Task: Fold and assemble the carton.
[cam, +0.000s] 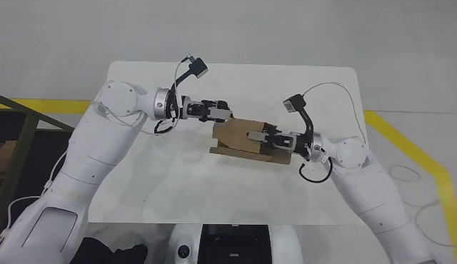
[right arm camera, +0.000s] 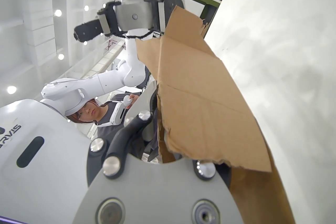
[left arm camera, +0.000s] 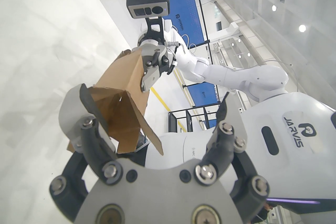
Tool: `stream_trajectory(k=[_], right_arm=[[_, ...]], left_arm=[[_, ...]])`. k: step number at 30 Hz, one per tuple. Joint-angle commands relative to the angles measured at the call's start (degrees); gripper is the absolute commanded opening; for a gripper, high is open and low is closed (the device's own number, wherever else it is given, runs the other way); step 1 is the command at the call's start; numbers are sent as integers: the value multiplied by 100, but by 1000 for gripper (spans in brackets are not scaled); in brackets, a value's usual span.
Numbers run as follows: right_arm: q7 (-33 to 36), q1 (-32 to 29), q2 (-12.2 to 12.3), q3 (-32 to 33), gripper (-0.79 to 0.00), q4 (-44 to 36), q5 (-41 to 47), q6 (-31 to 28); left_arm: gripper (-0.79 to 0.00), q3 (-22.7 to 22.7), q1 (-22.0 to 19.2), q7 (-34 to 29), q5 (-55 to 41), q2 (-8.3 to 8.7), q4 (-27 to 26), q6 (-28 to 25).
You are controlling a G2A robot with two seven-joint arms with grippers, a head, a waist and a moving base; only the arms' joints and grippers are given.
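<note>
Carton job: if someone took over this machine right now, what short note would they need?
Left gripper: open, at the carton's end flaps.
Right gripper: shut on a carton wall at the other end.
The carton sits over the middle of the table.
Done: body partly opened, flaps loose.
Left: fold the flaps in and close it.

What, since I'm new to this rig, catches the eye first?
The brown carton, partly folded at the middle of the table, with an arm at each end. The right gripper is clamped on one panel; the left gripper hangs open at the opposite end.
</note>
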Motion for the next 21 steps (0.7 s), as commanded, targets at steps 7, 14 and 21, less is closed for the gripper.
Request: stream_trajectory(k=[7,14,21], right_arm=[[150,60,-46,-203,-785,-13,8,51],[243,147,-90,-362,-785,-42,5,81],[236,236,-130,-451,-785,31,42,104]], left_arm=[[0,22,-42,-18,15,-11,9,18],[0,172,-147,-124,-42,-52,34,85],[0,364,-299,-321,-108,-105,103,157]])
